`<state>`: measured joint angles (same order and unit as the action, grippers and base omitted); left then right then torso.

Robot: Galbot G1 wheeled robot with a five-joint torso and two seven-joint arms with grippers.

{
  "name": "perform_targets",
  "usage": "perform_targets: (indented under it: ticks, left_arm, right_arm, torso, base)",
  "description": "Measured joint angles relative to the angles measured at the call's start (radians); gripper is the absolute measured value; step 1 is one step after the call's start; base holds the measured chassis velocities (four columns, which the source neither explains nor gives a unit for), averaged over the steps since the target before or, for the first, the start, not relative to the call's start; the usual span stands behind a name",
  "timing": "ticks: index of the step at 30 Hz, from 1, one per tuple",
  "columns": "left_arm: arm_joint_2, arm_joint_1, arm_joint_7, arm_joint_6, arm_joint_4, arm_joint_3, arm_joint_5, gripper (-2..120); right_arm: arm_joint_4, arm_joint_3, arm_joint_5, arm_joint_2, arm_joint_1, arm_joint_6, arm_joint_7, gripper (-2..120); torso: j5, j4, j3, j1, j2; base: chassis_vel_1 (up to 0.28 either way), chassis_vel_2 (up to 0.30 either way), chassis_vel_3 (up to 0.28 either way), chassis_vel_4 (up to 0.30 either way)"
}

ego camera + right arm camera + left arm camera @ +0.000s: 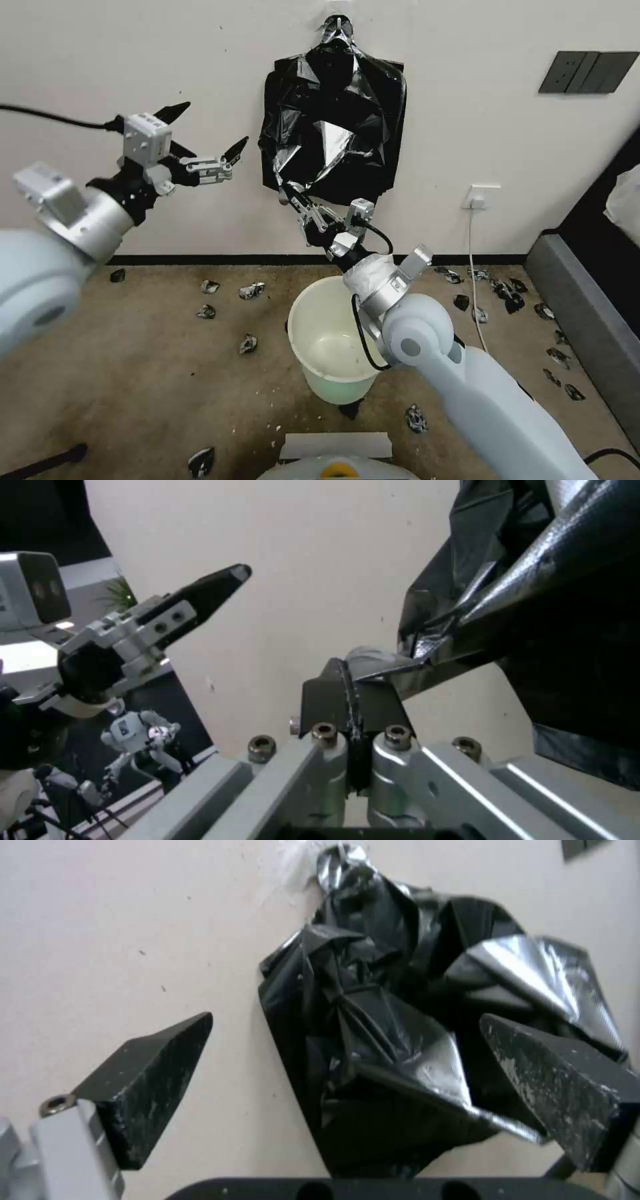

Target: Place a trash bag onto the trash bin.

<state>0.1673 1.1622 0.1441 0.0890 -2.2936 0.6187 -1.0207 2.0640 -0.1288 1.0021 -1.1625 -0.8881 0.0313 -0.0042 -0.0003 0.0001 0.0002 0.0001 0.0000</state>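
A bundle of black bags point(333, 120) hangs flat against a pale wall, gathered at a silvery neck at its 12 o'clock end. The right gripper point(291, 195) reaches up to the bundle's lower corner, at about 7 o'clock, and its fingers are pressed together on a thin edge of black film point(427, 667) there. Whether that film is a single trash bag or part of the whole bundle cannot be told.

The left gripper point(208, 127) hovers at the bundle's 9 o'clock, near it but apart, with its two dark pointed fingers point(157, 1075) spread wide; in the left wrist view the bundle sits between them, farther off.

The trash bin point(305, 327), a cream-white bucket, stands on the brown floor at the bundle's 6 o'clock, well below it. The right arm crosses its right rim and hides that side. Small black scraps point(248, 344) lie scattered on the floor around the bin.
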Motion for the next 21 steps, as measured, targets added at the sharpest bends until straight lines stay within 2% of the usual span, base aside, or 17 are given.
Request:
perform_targets:
  ticks: [2,5,7,8,11,12,13,15,16,17,20,21]
  left_arm:
    - [-0.042,-0.003,-0.026,-0.032,0.03,-0.002,0.005,100]
    - [-0.041,-0.003,-0.03,-0.084,0.063,-0.027,0.026,100]
    - [0.011,-0.016,-0.011,-0.114,0.088,-0.076,0.066,100]
    - [0.011,-0.016,-0.011,-0.114,0.088,-0.076,0.066,100]
    - [0.158,-0.107,0.045,-0.146,0.112,-0.242,0.143,100]
    - [0.158,-0.107,0.045,-0.146,0.112,-0.242,0.143,100]
    - [0.198,-0.146,0.059,-0.15,0.119,-0.293,0.161,100]
    - [0.239,-0.203,0.07,-0.151,0.129,-0.352,0.183,100]
    - [0.239,-0.203,0.07,-0.151,0.129,-0.352,0.183,100]
    - [0.266,-0.267,0.074,-0.149,0.138,-0.401,0.195,100]
    - [0.27,-0.284,0.074,-0.148,0.141,-0.412,0.197,100]
    - [0.255,-0.57,0.055,-0.116,0.196,-0.615,0.189,100]
  right_arm:
    - [-0.003,0.0,-0.004,-0.006,0.0,0.001,-0.003,0]
    - [-0.003,0.0,-0.005,-0.007,-0.001,0.001,-0.006,0]
    - [-0.003,0.005,-0.005,-0.005,-0.001,0.001,-0.008,0]
    - [-0.003,0.005,-0.005,-0.005,-0.001,0.001,-0.008,0]
    - [-0.007,0.02,-0.002,0.0,-0.001,0.002,-0.011,0]
    - [-0.007,0.02,-0.002,0.0,-0.001,0.002,-0.011,0]
    - [-0.01,0.023,-0.001,0.001,-0.001,0.003,-0.012,0]
    - [-0.013,0.024,-0.001,0.001,-0.001,0.006,-0.012,0]
    - [-0.013,0.024,-0.001,0.001,-0.001,0.006,-0.012,0]
    - [-0.014,0.024,-0.003,0.001,-0.001,0.01,-0.01,0]
    - [-0.014,0.023,-0.003,0.002,-0.001,0.012,-0.01,0]
    - [-0.012,0.024,-0.009,0.007,-0.011,0.015,-0.014,0]
  torso:
    - [0.0006,0.0,0.0,0.0,0.0]
    - [0.001,-0.0002,0.0,0.0,0.0]
    - [0.0002,0.0,0.0,0.0,0.0]
    - [0.0002,0.0,0.0,0.0,0.0]
    - [-0.0005,0.0004,0.0,0.0,0.0]
    - [-0.0005,0.0004,0.0,0.0,0.0]
    - [-0.0008,0.0004,0.0,0.0,0.0]
    - [-0.001,0.0002,0.0,0.0,0.0]
    - [-0.001,0.0002,0.0,0.0,0.0]
    - [-0.0003,-0.0002,0.0,0.0,0.0]
    - [0.0,-0.0003,0.0,0.0,0.0]
    - [0.0009,-0.0001,0.0,0.0,0.0]
  base:
    - [0.0,0.0,0.0,0.0]
    - [0.0,0.0,0.0,0.0]
    - [0.0,0.0,0.0,0.0]
    - [0.0,0.0,0.0,0.0]
    - [0.0,0.0,0.0,0.0]
    - [0.0,0.0,0.0,0.0]
    - [0.0,0.0,0.0,0.0]
    - [0.0,0.0,0.0,0.0]
    - [0.0,0.0,0.0,0.0]
    - [0.0,0.0,0.0,0.0]
    - [0.0,0.0,0.0,0.0]
    - [0.0,0.0,0.0,0.0]
